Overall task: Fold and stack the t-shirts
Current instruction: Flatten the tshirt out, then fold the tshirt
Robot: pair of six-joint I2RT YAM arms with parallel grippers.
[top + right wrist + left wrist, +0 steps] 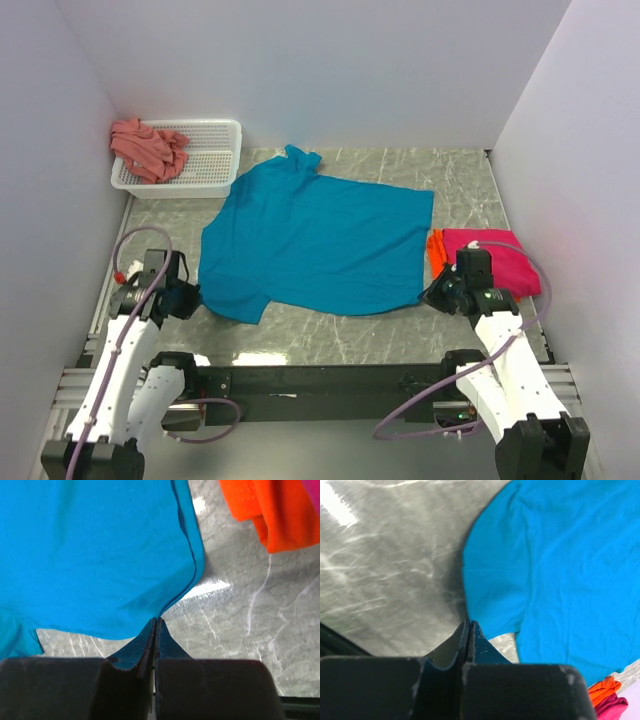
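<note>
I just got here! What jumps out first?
A big teal-blue t-shirt lies spread across the middle of the table. A salmon-pink t-shirt sits crumpled in the white basket at the far left corner, and a magenta-pink t-shirt and an orange t-shirt lie together near the right edge.

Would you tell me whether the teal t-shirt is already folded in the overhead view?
No, the teal t-shirt lies spread out flat on the table, both sleeves sticking out.
</note>
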